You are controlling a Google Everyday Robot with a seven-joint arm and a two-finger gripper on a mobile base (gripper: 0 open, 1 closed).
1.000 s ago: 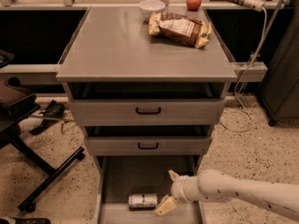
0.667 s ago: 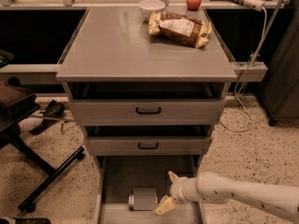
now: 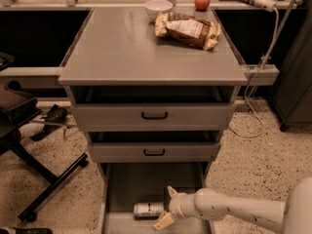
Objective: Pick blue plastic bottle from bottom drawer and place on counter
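The blue plastic bottle (image 3: 148, 209) lies on its side on the floor of the open bottom drawer (image 3: 126, 189), near the front. My gripper (image 3: 167, 206) reaches in from the right, just right of the bottle, with its two pale fingers spread, one above and one below the bottle's right end. It holds nothing. The counter (image 3: 117, 48) is the wide grey cabinet top above.
A crinkled snack bag (image 3: 187, 29), a white bowl (image 3: 158, 7) and a red apple (image 3: 202, 1) sit at the counter's back. Two shallower drawers with black handles (image 3: 154, 115) stand slightly open above. A chair base (image 3: 44, 179) stands at the left. A cable (image 3: 253, 82) hangs at the right.
The bottle has shifted slightly in the drawer. My gripper has stayed beside its right end with fingers spread.
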